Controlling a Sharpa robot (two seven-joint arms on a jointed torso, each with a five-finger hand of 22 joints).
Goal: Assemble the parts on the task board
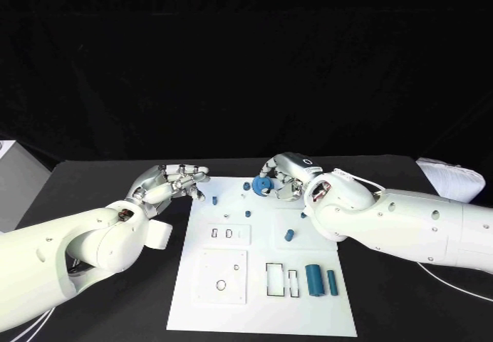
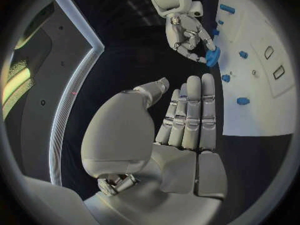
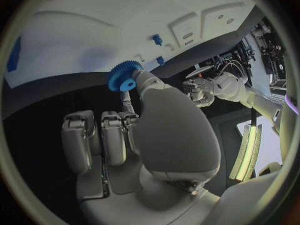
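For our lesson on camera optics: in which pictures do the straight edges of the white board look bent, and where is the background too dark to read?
Left wrist view: the fisheye bends the task board edge, beside the left hand. Right wrist view: the board curves above the right hand, which holds the blue gear. Head view: the board's edges run straight, and the background behind the table is plain black.

Small blue pegs (image 1: 248,212) stand on the far half of the white board (image 1: 265,313), in the way of a low sweep. The right hand (image 1: 288,174) with its blue gear (image 1: 263,185) crowds the far edge; the left hand (image 1: 174,182) hangs just beside the board's far-left corner.
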